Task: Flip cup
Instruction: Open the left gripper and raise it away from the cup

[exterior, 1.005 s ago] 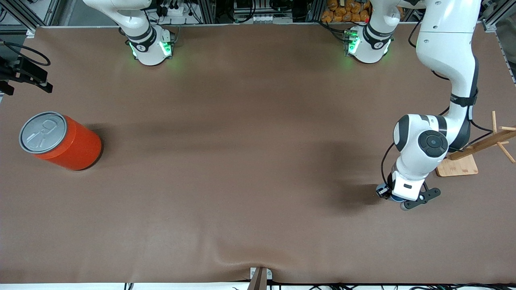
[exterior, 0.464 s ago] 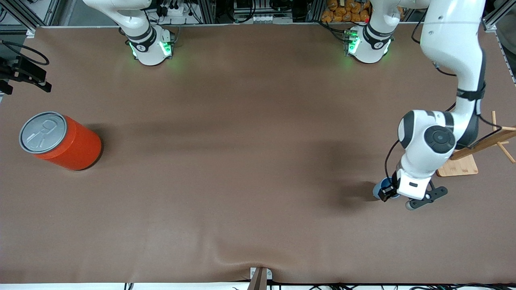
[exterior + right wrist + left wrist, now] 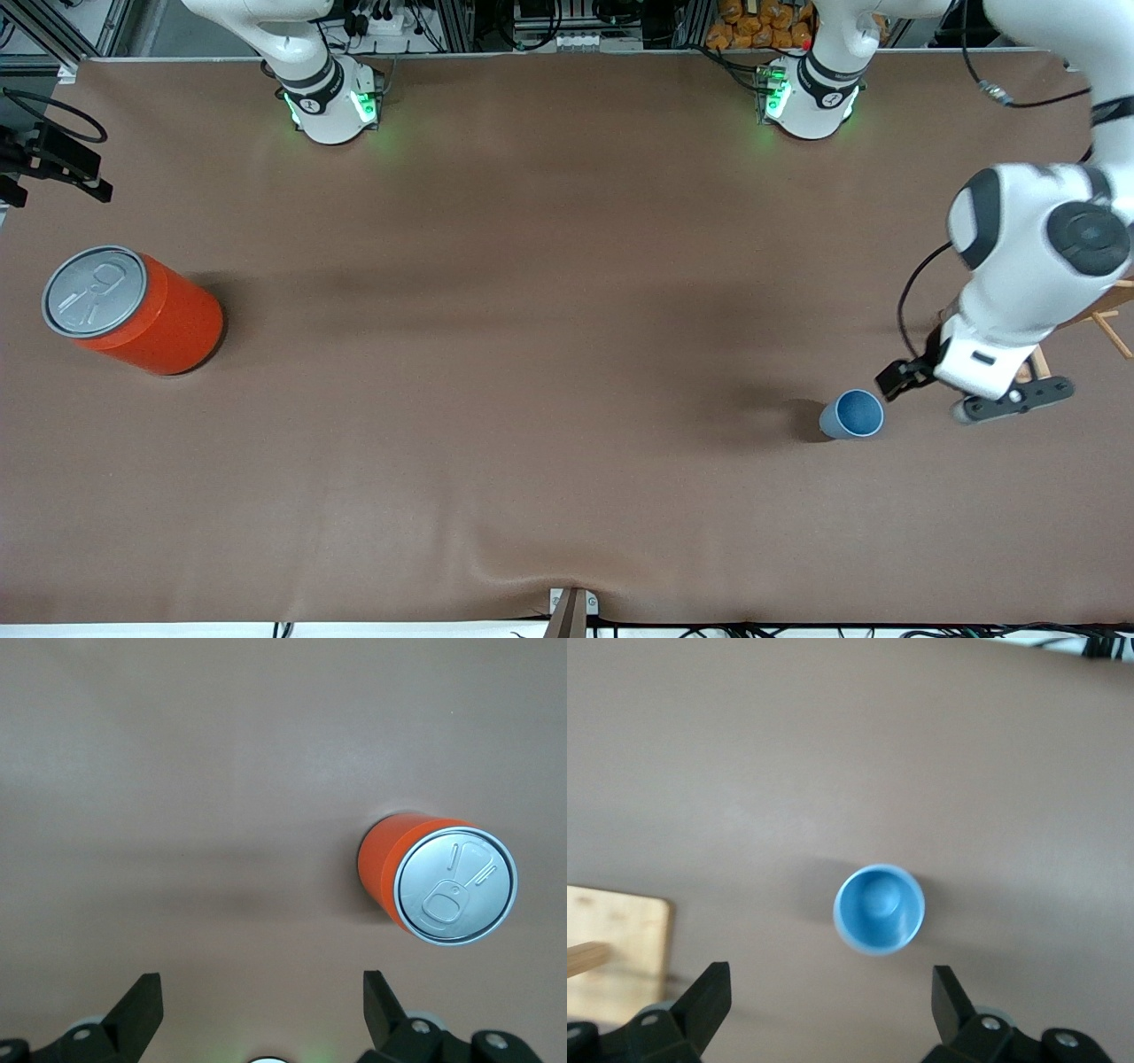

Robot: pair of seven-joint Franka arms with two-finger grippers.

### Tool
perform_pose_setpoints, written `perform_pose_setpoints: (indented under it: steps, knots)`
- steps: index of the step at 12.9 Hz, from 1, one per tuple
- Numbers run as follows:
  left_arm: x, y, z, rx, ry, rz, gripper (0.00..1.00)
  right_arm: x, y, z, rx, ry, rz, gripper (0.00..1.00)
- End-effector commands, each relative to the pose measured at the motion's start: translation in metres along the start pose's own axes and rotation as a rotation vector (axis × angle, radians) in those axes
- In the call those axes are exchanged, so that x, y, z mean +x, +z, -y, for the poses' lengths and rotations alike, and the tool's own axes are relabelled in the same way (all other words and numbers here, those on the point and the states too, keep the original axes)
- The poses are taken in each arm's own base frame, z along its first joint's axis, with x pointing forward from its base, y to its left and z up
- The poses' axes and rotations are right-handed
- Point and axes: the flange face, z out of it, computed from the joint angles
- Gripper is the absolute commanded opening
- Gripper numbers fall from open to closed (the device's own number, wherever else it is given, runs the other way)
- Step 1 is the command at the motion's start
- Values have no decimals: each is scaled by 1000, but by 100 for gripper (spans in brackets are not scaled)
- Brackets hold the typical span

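cup (image 3: 852, 415) upright on table, clear of spread left gripper (image 3: 828, 1005) fingers

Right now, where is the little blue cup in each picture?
Front view: the cup stands upright, mouth up, near the left arm's end.
Left wrist view: the cup sits mid-picture, below the open left gripper.
Right wrist view: not in it.
Shared landmark: the wooden base, beside the cup.

Wooden rack (image 3: 1076, 330) mostly hidden by left arm, cut by edge.
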Motion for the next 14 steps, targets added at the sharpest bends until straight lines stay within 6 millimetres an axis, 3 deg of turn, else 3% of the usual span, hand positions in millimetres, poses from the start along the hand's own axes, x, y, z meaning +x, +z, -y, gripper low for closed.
perform_pose_setpoints:
  steps: [1, 4, 8, 10, 11, 14]
  knots:
    - [-8, -51, 10, 22, 119, 65, 100, -4, -6, -4, -4, -8, 0, 100]
    - [-24, -118, 5, 12, 192, 108, 100, -4, -6, -5, 2, -6, -1, 100]
    - [-40, -186, -3, -22, 218, 151, 100, -4, -6, -4, 2, -6, 1, 100]
    - [-63, -226, 6, -33, 253, 125, 100, -4, -6, -4, 2, -6, 1, 100]
    - [-73, -231, 9, -27, 274, 159, 100, -4, -5, -4, 2, -6, 2, 100]
    - [-79, -234, 18, -25, 300, 187, 100, -4, -5, -4, 2, -6, 2, 100]
